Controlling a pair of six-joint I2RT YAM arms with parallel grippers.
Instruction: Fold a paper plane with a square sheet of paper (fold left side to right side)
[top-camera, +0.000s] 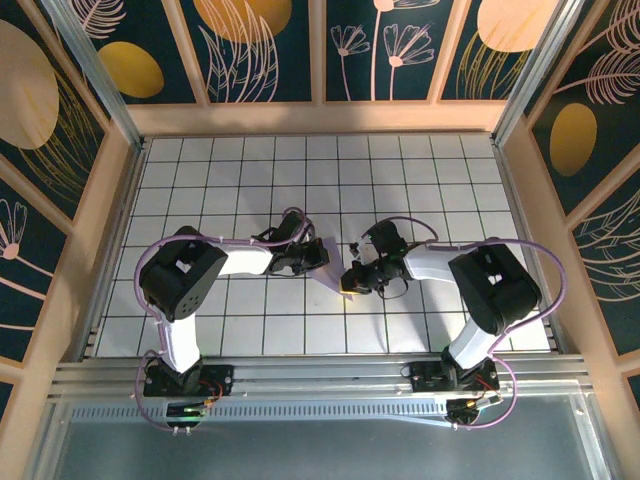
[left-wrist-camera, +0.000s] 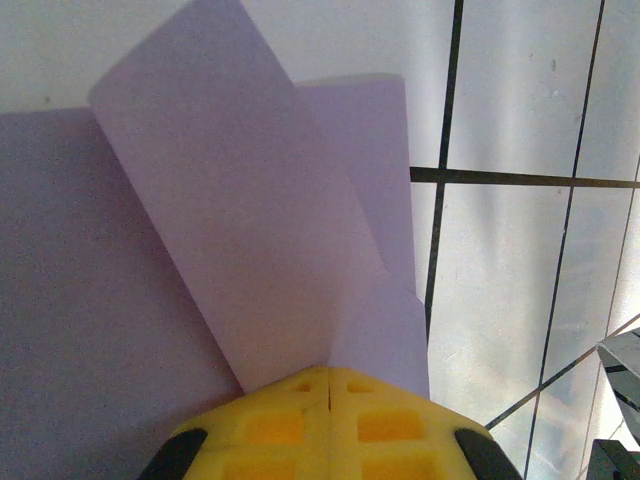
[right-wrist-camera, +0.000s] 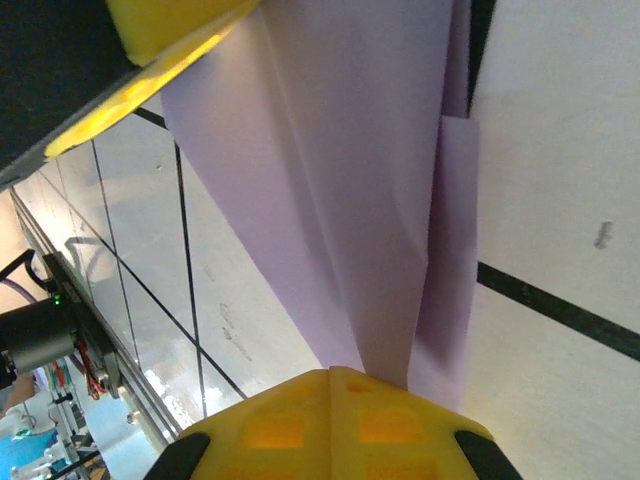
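Observation:
The lavender sheet of paper (top-camera: 328, 262) lies partly folded on the white grid table (top-camera: 400, 180), between the two grippers. My left gripper (top-camera: 308, 256) is shut on it. In the left wrist view a raised flap of the paper (left-wrist-camera: 250, 220) curves up into the closed yellow fingertips of the left gripper (left-wrist-camera: 328, 370). My right gripper (top-camera: 352, 280) is shut at the paper's narrow near end. In the right wrist view the folded paper (right-wrist-camera: 340, 200) runs under the right gripper (right-wrist-camera: 330, 372) beside the seam of its jaws, and the left gripper's yellow finger (right-wrist-camera: 170, 40) shows at the top.
Wooden walls (top-camera: 320, 118) ring the table on three sides. An aluminium rail (top-camera: 320, 375) carrying both arm bases runs along the near edge. Part of the right arm (left-wrist-camera: 620, 400) shows at the lower right of the left wrist view.

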